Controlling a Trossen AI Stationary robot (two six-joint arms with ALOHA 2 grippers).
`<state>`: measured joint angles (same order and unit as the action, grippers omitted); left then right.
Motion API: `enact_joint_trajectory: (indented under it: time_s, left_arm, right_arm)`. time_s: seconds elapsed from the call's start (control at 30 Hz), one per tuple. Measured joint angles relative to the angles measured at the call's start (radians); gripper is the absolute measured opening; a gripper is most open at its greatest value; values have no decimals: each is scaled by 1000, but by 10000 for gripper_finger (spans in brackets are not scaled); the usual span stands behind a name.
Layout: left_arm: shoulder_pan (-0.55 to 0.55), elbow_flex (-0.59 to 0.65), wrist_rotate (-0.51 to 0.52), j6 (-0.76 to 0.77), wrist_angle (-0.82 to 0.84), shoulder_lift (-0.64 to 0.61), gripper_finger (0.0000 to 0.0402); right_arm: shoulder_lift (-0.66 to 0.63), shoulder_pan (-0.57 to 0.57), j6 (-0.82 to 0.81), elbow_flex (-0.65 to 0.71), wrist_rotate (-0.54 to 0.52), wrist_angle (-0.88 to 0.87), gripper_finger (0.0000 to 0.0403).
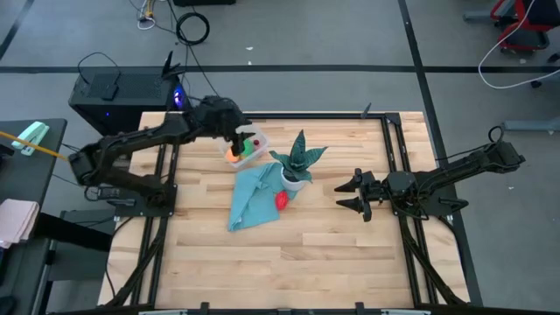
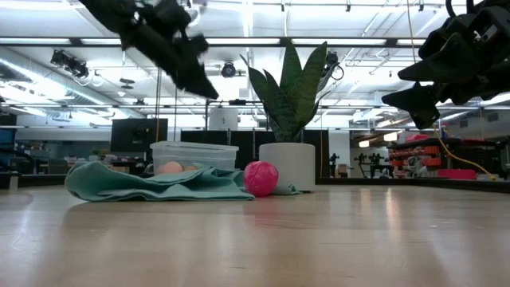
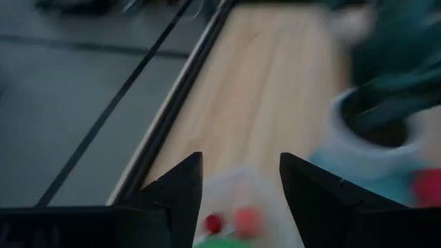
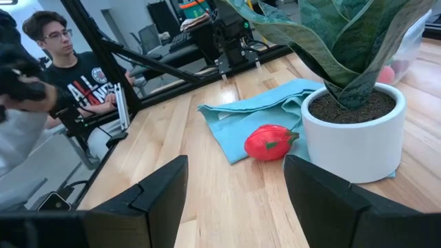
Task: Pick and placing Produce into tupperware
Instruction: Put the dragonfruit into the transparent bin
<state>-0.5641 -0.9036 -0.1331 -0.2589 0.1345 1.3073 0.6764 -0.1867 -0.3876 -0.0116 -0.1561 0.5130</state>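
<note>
Table [image 1: 306, 254]: pale wood planks, dark frame rails along the edges. Potted plant [image 1: 297, 162], spiky green leaves in a white pot, stood upright near the table's centre. Teal cloth [image 1: 252, 197] lay crumpled beside the pot, touching its base. Black box [image 1: 118, 94] with a blue light sat on the floor beyond the table. A seated person [image 4: 76, 76] showed past the table's edge.

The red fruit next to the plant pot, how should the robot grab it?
Grip the red fruit across its round middle, coming straight down. The white pot sits close on one side and the teal cloth lies beside it, so from above is clearest. The right claw, open, is probably nearest.
</note>
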Motion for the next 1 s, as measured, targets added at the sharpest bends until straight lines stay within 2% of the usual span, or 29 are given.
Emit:
enact_joint_trajectory:
  time_s: [0.1, 0.2, 0.37, 0.57, 0.73, 0.87, 1.0]
  left_arm:
    - [63, 0, -45, 33, 20, -76, 190]
    - [160, -1, -43, 40, 63, -119, 183]
    - [369, -1, 71, 98, 81, -106, 178]
    - [622, 0, 292, 186, 74, -17, 178]
    - [777, -1, 480, 221, 40, 99, 174]
    - [845, -1, 540, 145, -4, 223, 172]
    - [849, 0, 569, 119, -45, 314, 179]
  right_arm:
    - [0, 0, -1, 0, 0, 0, 246]
    - [0, 0, -2, 0, 0, 0, 246]
    - [0, 0, -2, 0, 0, 0, 246]
    - [0, 0, -6, 0, 0, 1, 246]
    - [0, 0, -6, 0, 0, 0, 246]
    - [0, 0, -6, 0, 0, 0, 246]
    - [0, 0, -6, 0, 0, 1, 246]
